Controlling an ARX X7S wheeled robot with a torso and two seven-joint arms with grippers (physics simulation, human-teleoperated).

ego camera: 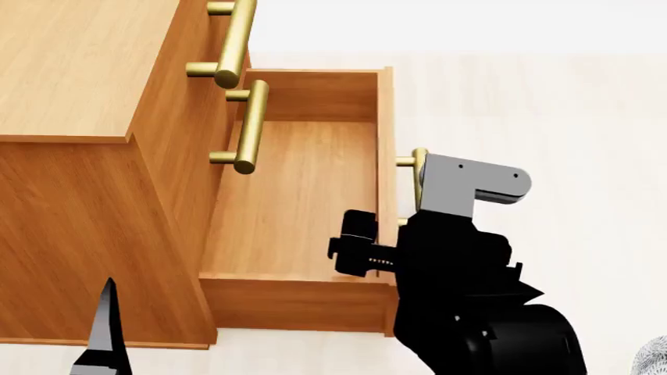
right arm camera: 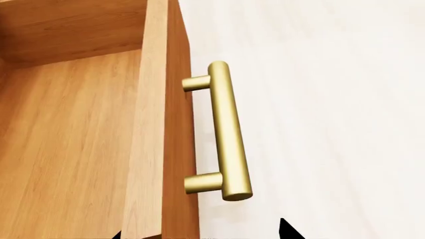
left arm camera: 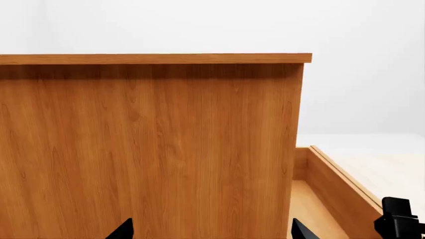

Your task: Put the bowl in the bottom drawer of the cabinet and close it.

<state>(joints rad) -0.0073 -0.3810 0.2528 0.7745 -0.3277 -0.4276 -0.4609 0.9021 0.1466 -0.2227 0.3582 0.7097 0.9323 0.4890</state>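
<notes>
Drawer's open, so you're set there: the bottom drawer (ego camera: 302, 195) is pulled well out of the cabinet (ego camera: 94, 156) and nothing's inside it. Your right claw (right arm camera: 199, 234) sits just short of its brass handle (right arm camera: 222, 132) with the tips spread apart, one on each side of the drawer front, not touching the bar. Your left claw (left arm camera: 212, 231) faces the cabinet's plain side panel, tips also spread wide. Only sign of the bowl (ego camera: 654, 355) is a speckled sliver at the head view's lower right corner, on the floor (ego camera: 542, 101).
</notes>
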